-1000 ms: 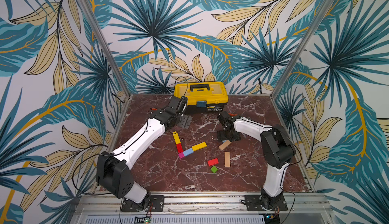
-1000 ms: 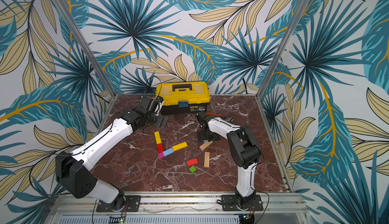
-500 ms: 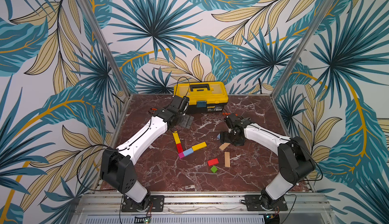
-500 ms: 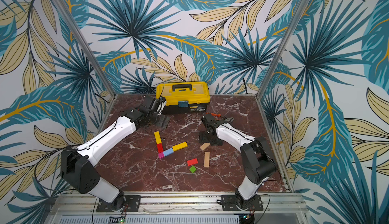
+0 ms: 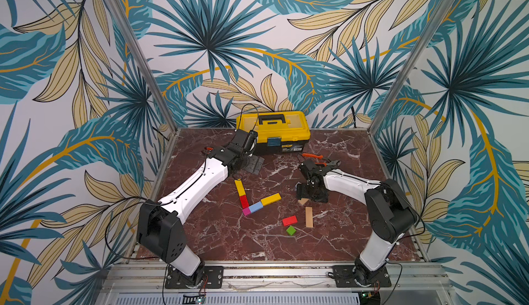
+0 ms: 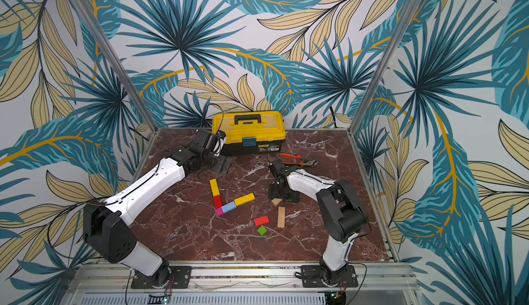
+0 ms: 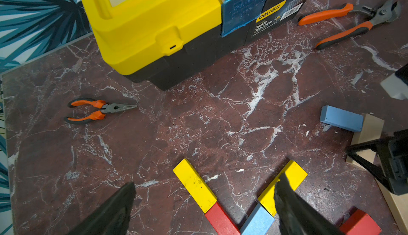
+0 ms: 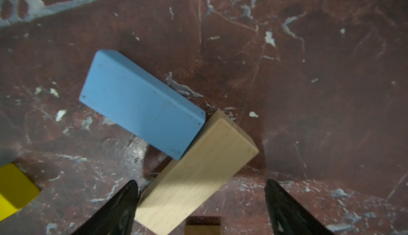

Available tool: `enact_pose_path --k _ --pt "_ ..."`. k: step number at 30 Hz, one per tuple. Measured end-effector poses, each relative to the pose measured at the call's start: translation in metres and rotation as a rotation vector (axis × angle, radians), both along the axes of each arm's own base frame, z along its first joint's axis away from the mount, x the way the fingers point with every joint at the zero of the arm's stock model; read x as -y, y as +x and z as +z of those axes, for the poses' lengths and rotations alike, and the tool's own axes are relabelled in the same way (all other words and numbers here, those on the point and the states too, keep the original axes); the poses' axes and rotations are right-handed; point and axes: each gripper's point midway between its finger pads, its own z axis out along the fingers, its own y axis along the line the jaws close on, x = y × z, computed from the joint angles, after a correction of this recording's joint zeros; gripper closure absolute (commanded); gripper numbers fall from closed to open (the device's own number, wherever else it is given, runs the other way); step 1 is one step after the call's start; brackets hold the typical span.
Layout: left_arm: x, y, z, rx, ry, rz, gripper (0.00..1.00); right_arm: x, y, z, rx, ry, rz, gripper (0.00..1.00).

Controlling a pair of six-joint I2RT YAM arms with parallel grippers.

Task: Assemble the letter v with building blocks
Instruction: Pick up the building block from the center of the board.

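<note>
The right pincer points down at the table with its jaws wide, one on each side of a tan bar, and it holds nothing. A light-blue block lies with one end over that bar's corner. The left pincer hangs near the toolbox, just behind the V shape. Its jaws are wide too, and it holds nothing. There are ten building blocks. Five of them make the V in the middle of the table. A yellow bar and a red block make one arm, and a magenta cube sits at the tip. A second light-blue block and a second yellow bar make the other arm. The other five are loose on the right pincer's side. Two are under that pincer. Nearer the front lie a second tan bar, a second red block and a green cube. That makes two yellow, two red, two light-blue, two tan, one magenta and one green. There are two pliers with orange handles: pointy pliers by the left arm and cutting pliers by the right arm. One toolbox, yellow on top and black below, stands at the back. Its label reads "deli", and the print beside it is too small to read.
</note>
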Motion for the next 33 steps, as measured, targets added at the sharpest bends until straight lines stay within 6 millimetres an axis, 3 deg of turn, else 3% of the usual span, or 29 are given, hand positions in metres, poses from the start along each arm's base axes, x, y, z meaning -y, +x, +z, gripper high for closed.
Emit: enact_pose_path --k 7,14,19,25,29,33 --pt "0.001 0.000 0.000 -0.002 -0.004 -0.004 0.01 0.003 0.004 -0.003 0.007 -0.022 -0.016 0.47" --pt "0.002 -0.001 0.000 -0.005 -0.009 -0.009 0.01 0.009 0.005 -0.002 0.020 -0.055 -0.019 0.70" --pt "0.003 -0.001 0.000 -0.006 -0.012 -0.011 0.01 0.014 0.008 0.011 0.059 -0.076 -0.023 0.74" --pt "0.003 -0.001 0.000 -0.007 -0.012 -0.011 0.01 0.019 0.014 0.055 0.163 -0.077 0.007 0.76" --pt "0.003 -0.001 0.000 -0.007 -0.013 -0.011 0.01 0.003 0.028 0.076 0.202 -0.071 0.087 0.76" --pt "0.004 -0.002 0.000 -0.009 -0.020 -0.013 0.01 -0.023 0.039 0.076 0.190 -0.052 0.181 0.76"
